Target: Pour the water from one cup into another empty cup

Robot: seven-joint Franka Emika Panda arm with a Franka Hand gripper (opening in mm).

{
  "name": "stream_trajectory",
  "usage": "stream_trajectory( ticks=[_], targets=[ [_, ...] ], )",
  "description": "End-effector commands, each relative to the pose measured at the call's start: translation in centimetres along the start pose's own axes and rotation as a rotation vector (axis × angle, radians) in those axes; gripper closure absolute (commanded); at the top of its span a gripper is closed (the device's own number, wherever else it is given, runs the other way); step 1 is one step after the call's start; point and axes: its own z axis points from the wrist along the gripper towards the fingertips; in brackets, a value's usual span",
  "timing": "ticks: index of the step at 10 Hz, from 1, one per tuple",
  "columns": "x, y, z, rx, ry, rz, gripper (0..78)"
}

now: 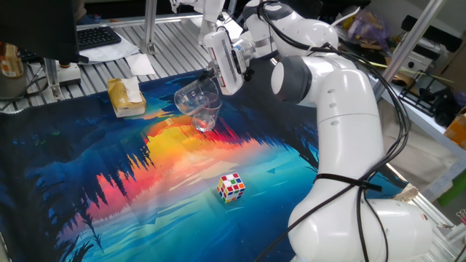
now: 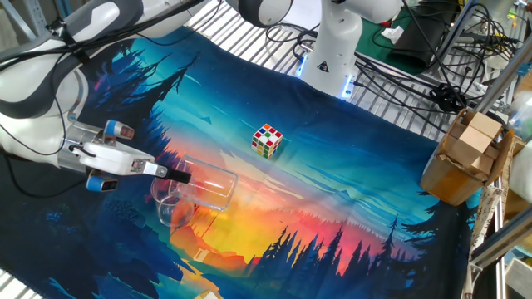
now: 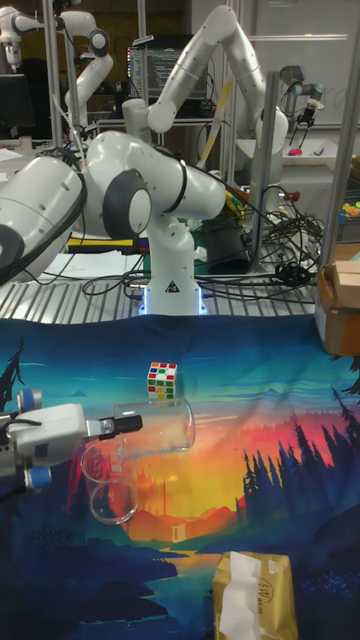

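Note:
My gripper (image 1: 217,74) is shut on the rim of a clear glass cup (image 1: 194,94) and holds it tipped on its side. Its mouth hangs over a second clear cup (image 1: 208,116), which stands upright on the colourful mat. In the other fixed view the held cup (image 2: 208,186) lies almost level, with the gripper (image 2: 178,175) at its left end and the upright cup (image 2: 172,207) just below. The tall fixed view shows the same: gripper (image 3: 124,425), tipped cup (image 3: 160,425), upright cup (image 3: 110,486). The water is too faint to make out in either cup.
A Rubik's cube (image 1: 231,186) sits on the mat (image 1: 109,189) nearer the robot base. A tan tissue pack (image 1: 126,97) lies at the mat's far left edge. A cardboard box (image 2: 465,158) stands beside the mat, and a keyboard (image 1: 98,36) lies behind it.

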Motion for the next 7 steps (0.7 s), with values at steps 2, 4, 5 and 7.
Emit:
stream_trajectory(
  ticks=[2, 4, 5, 7],
  targets=[
    [0.26, 0.52, -0.28, -0.030, 0.012, 0.004, 76.3],
    [0.26, 0.52, -0.29, -0.032, 0.013, 0.005, 76.3],
    [0.26, 0.52, -0.29, -0.033, 0.013, 0.006, 76.3],
    [0.26, 0.52, -0.29, -0.037, 0.014, 0.007, 76.3]
  ],
)
